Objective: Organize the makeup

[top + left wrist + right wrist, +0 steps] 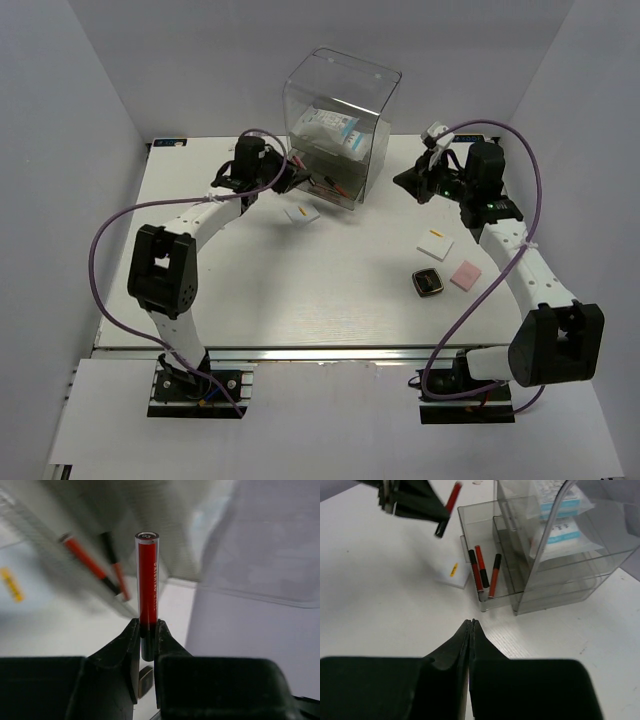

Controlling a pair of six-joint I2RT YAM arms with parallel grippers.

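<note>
My left gripper [146, 627] is shut on the dark lower end of a slim red stick [147, 580], which hangs in the air just left of the clear drawer box [340, 110]. The box's lowest drawer [470, 535] is pulled out, and three red-and-black sticks [481, 572] lie in it. One white square [301, 214] lies in front of the drawer. A second white square [434, 244], a pink square [465, 274] and a black gold-rimmed compact [428, 282] lie on the right. My right gripper [471, 623] is shut with nothing in it, right of the box.
Upper drawers of the box hold white packets with blue print [560, 510]. The white table [300, 300] ends in walls at the back and sides. Purple cables [110, 230] loop beside both arms.
</note>
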